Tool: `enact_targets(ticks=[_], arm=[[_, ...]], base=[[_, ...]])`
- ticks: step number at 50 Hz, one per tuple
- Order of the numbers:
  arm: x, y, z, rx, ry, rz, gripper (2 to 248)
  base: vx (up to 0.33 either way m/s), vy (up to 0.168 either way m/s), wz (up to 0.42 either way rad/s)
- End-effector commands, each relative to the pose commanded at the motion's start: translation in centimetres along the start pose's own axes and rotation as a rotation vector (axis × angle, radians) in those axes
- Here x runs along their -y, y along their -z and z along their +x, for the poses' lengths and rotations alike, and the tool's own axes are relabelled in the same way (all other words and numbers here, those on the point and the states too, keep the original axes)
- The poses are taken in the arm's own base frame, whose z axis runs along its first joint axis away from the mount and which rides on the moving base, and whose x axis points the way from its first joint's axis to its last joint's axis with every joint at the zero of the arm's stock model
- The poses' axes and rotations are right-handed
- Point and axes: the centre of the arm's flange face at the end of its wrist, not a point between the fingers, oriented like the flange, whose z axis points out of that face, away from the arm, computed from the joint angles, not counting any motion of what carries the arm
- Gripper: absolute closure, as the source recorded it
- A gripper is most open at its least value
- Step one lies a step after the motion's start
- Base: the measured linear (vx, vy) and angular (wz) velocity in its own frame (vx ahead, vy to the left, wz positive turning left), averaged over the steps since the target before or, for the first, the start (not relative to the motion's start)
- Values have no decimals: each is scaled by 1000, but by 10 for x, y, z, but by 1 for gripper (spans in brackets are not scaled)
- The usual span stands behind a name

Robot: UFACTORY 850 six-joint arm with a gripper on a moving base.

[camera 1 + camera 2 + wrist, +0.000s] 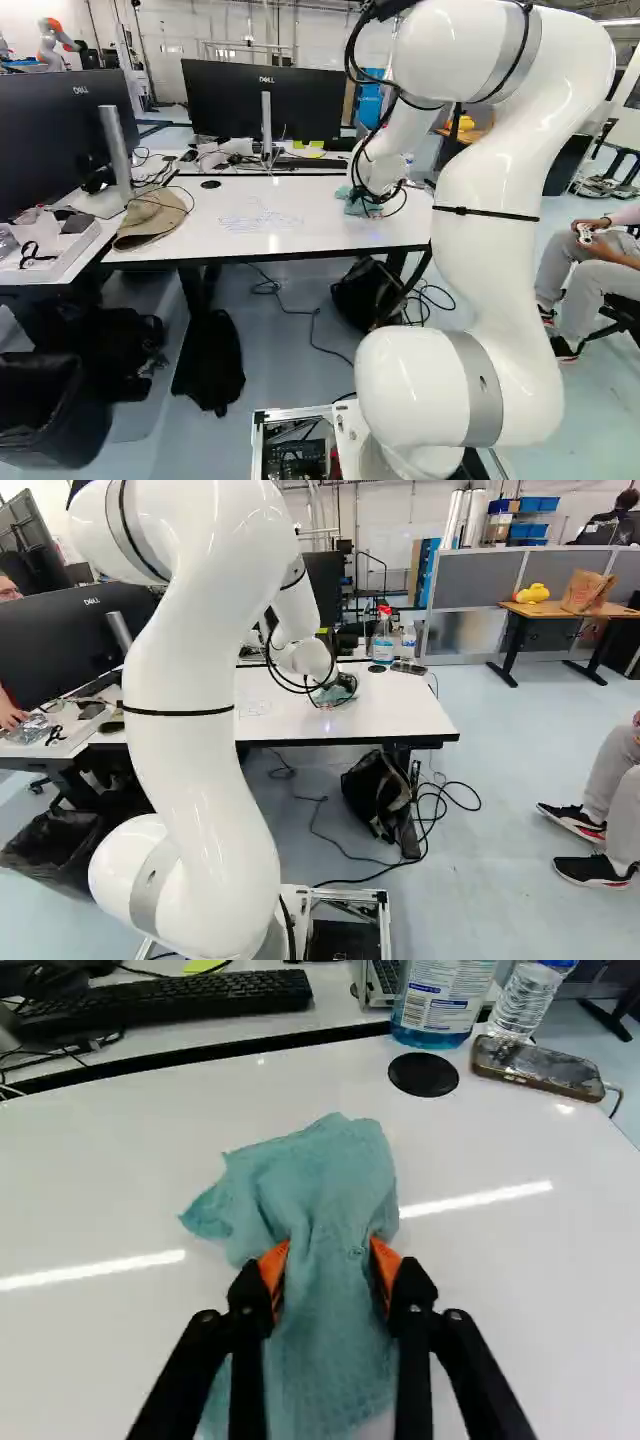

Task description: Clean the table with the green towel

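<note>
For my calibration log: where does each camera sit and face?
Left base view: on base, rear left; faces ahead and down to the white table; white arm right of middle.
Right base view: on base, rear right; faces likewise; arm left of middle.
Wrist view: on the wrist, looking along the black gripper with orange pads, shut on the green cloth towel; both fingers show.
Base views share the black bag under the table.

The room is bright, with a white wall at the top of the right base view. The floor is pale blue-grey and a little shiny. At the upper right there, grey partitions stand behind a wooden desk with black legs; blue bins show above them. In the left base view, a black chair is at the right edge.
</note>
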Motion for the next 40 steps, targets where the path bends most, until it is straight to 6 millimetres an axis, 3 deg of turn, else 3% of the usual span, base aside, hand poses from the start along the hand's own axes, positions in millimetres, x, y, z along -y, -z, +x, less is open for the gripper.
enact_targets(ticks=[1,2,6,7,12,13,40], arm=[[0,0,0,0,0,0,117],[0,0,0,0,0,0,150],[0,0,0,0,0,0,150],[0,0,0,0,0,0,183],[0,0,0,0,0,0,183],[0,0,0,0,0,0,199],[1,22,15,-41,1,1,199]], base=[[0,0,0],[0,0,0],[0,0,0],[0,0,0],[0,0,0],[0,0,0],[0,0,0]])
